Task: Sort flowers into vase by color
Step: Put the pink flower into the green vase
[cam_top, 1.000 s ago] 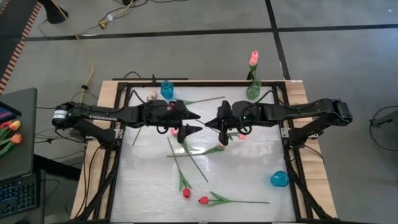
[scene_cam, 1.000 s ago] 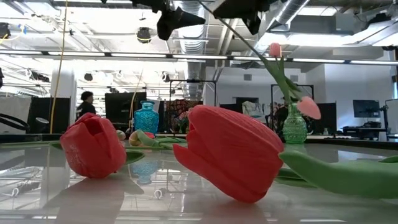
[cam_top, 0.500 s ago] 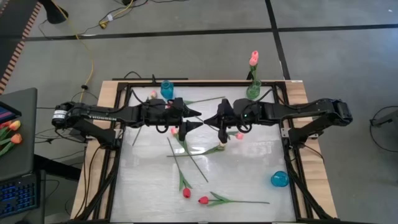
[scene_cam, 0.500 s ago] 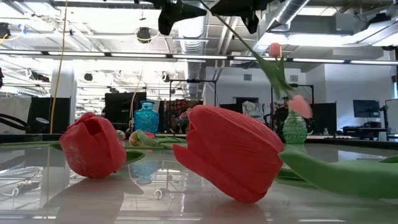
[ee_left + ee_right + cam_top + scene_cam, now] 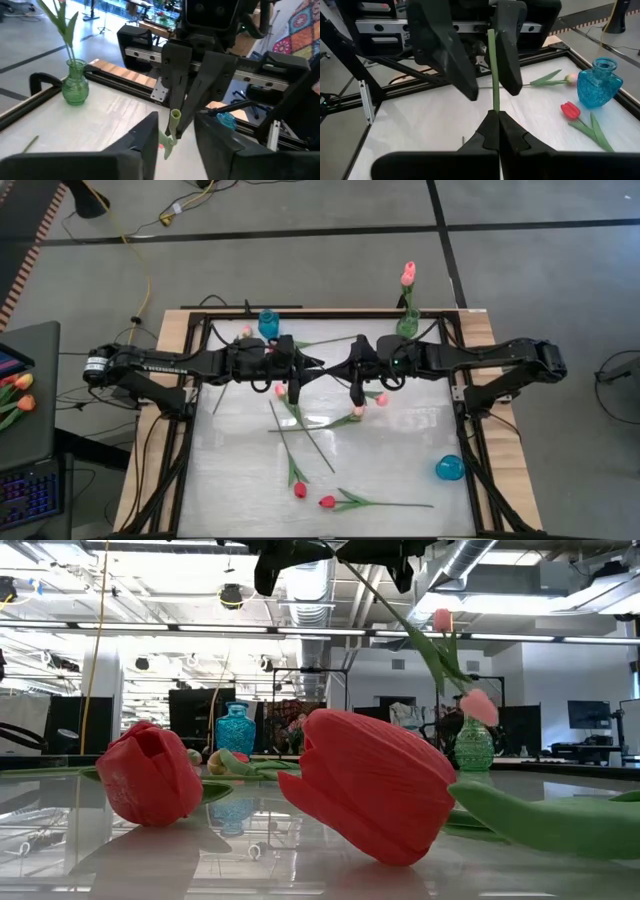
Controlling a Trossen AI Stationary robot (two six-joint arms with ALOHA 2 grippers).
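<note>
Pink tulip [image 5: 358, 411] hangs above the tabletop [image 5: 400, 460], stem clamped in the right gripper [image 5: 493, 116], its free end between the left gripper [image 5: 174, 131]'s still-parted jaws.

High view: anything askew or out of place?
The pink tulip hangs head-down in mid-air. The right gripper pinches its stem, and the open left gripper straddles the stem's end. Nothing else stands out.

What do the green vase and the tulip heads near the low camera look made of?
Green vase: likely clear tinted glass, glossy; light passes through and the stem shows inside. Red tulip heads: apparently matte fabric or foam, finely ribbed, no shine.
</note>
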